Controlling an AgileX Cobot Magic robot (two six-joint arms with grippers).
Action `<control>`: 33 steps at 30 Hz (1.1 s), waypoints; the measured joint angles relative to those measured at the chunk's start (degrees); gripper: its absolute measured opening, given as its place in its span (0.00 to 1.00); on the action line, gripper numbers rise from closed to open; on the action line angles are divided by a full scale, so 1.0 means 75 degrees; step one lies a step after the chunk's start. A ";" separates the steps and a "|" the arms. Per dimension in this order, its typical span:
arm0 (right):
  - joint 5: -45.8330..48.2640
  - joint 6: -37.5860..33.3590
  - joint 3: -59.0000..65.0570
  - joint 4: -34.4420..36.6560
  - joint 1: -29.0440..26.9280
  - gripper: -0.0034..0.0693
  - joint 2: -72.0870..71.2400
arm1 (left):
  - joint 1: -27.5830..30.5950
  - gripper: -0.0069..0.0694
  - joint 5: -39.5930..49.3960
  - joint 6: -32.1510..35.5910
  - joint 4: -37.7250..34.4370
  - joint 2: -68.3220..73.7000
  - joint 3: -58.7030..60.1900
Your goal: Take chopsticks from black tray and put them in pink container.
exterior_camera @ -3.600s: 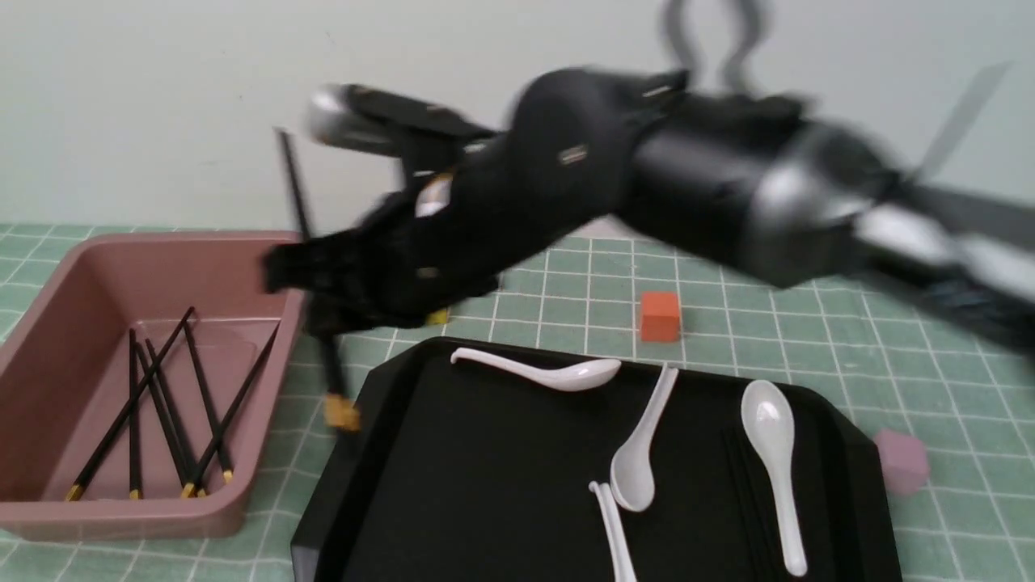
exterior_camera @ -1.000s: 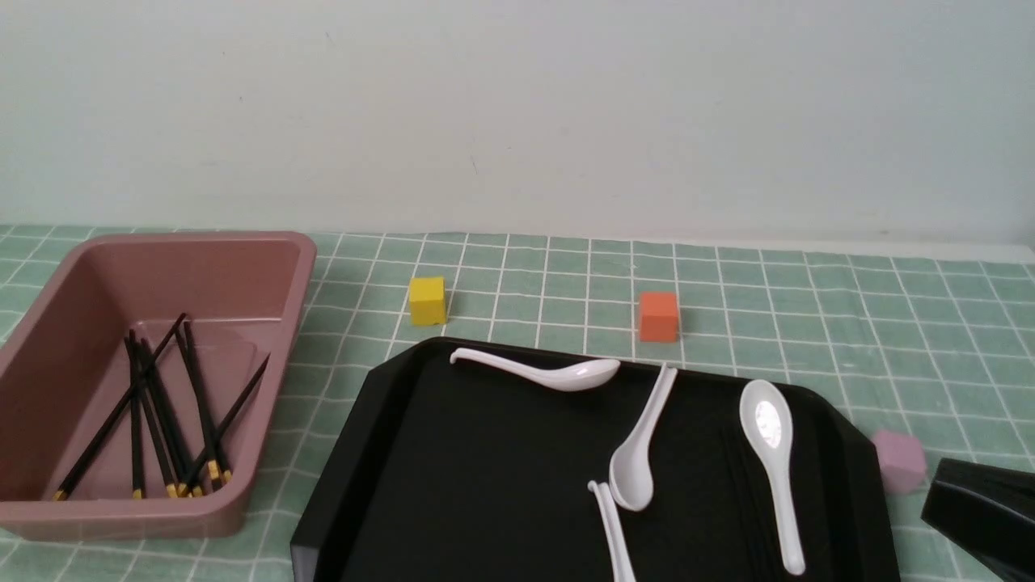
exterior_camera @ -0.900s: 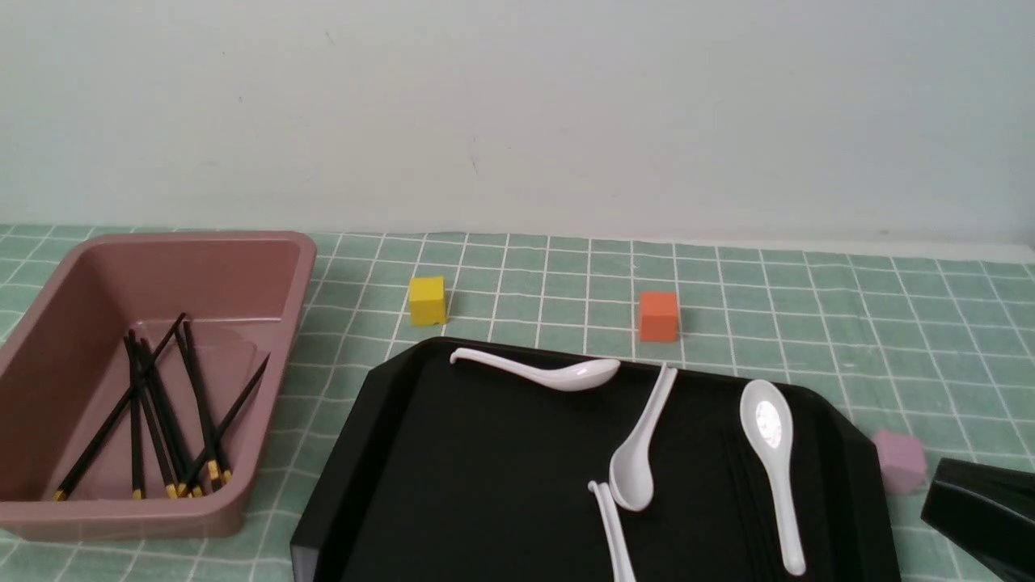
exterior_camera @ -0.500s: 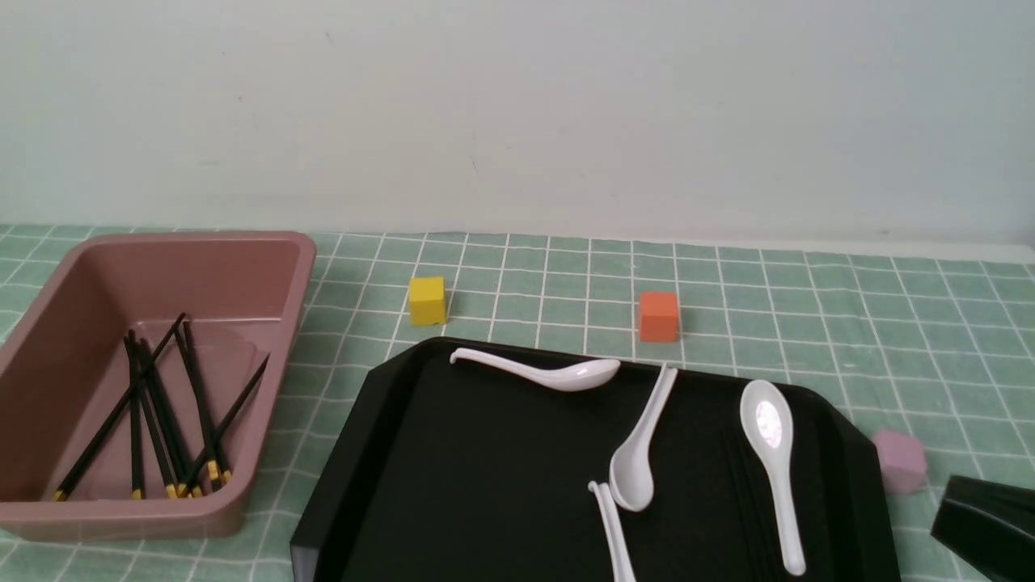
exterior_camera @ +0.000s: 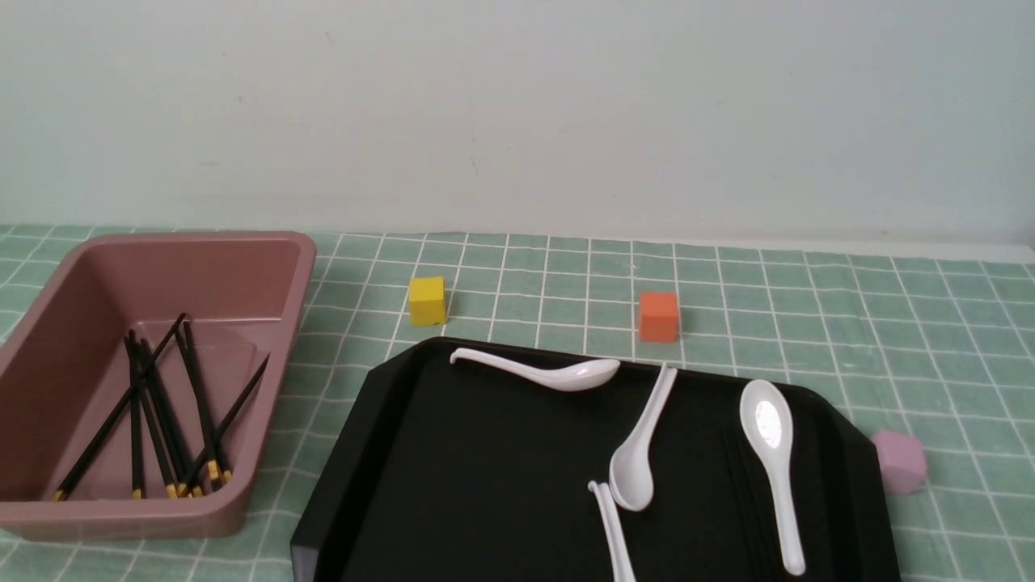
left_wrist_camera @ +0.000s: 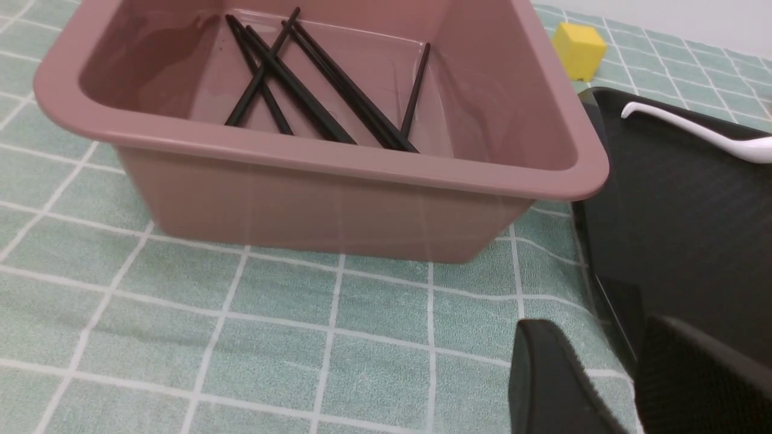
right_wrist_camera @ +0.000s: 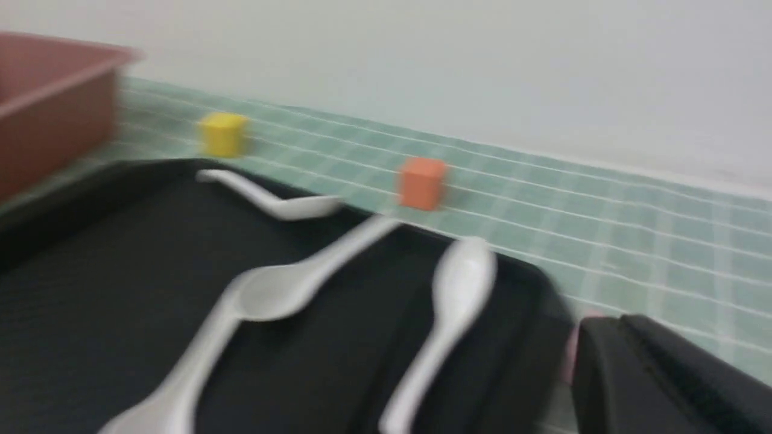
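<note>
Several black chopsticks (exterior_camera: 202, 420) with gold ends lie crossed inside the pink container (exterior_camera: 202, 237) at the left; the left wrist view shows the chopsticks (left_wrist_camera: 301, 96) past the container's near rim (left_wrist_camera: 338, 157). The black tray (exterior_camera: 485, 485) fills the front middle. Thin dark lines (exterior_camera: 748, 501) beside its right-hand spoon may be chopsticks; I cannot tell. My left gripper (left_wrist_camera: 597, 328) is open and empty, low over the cloth by the tray's corner (left_wrist_camera: 675, 211). My right gripper (right_wrist_camera: 618, 322) is shut and empty, off the tray's right edge (right_wrist_camera: 543, 337). Neither arm shows in the front view.
White spoons (exterior_camera: 566, 376) (exterior_camera: 635, 469) (exterior_camera: 768, 428) lie on the tray, and another handle (exterior_camera: 610, 533) reaches its front edge. A yellow cube (exterior_camera: 427, 301) and an orange cube (exterior_camera: 659, 315) stand behind the tray. A pale pink cube (exterior_camera: 899, 461) sits at its right.
The right arm, which carried a chopstick towards the pink container, has drawn back; its black tip at the lower right has slid out of the front view. The container holds more sticks.
</note>
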 joint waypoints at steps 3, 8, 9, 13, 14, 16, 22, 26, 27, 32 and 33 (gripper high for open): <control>0.0000 0.0000 0.0275 0.0000 -0.0548 0.09 -0.0286 | 0.0000 0.40 0.0000 0.0000 0.0000 0.0000 0.0000; 0.0565 0.0000 0.0425 -0.0052 -0.1464 0.10 -0.0430 | 0.0000 0.40 0.0000 0.0000 0.0000 0.0000 0.0000; 0.0677 0.0000 0.0425 -0.0053 -0.1483 0.10 -0.0430 | 0.0000 0.40 0.0000 0.0000 0.0000 0.0000 0.0000; 0.1186 0.0000 0.0399 -0.0086 -0.1591 0.10 -0.0430 | 0.0000 0.40 0.0000 0.0000 0.0000 0.0000 0.0000; 0.1194 0.0000 0.0399 -0.0086 -0.1591 0.10 -0.0430 | 0.0000 0.40 0.0000 0.0000 0.0000 0.0000 0.0000; 0.1209 0.0000 0.0393 -0.0086 -0.1591 0.11 -0.0430 | 0.0000 0.40 0.0000 0.0000 0.0000 0.0000 0.0000; 0.1209 0.0000 0.0393 -0.0086 -0.1591 0.12 -0.0430 | 0.0000 0.40 0.0000 0.0000 0.0000 0.0000 0.0000; 0.1209 -0.0008 0.0393 -0.0086 -0.1591 0.13 -0.0430 | 0.0000 0.40 0.0000 0.0000 0.0000 0.0000 0.0000; 0.1209 -0.0008 0.0393 -0.0086 -0.1591 0.13 -0.0430 | 0.0000 0.40 0.0000 0.0000 0.0000 0.0000 0.0000; 0.1209 -0.0134 0.0393 -0.0086 -0.1591 0.14 -0.0430 | 0.0000 0.40 0.0000 0.0000 0.0000 0.0000 0.0000; 0.1209 -0.0152 0.0393 -0.0086 -0.1591 0.14 -0.0430 | 0.0000 0.40 0.0000 0.0000 0.0000 0.0000 0.0000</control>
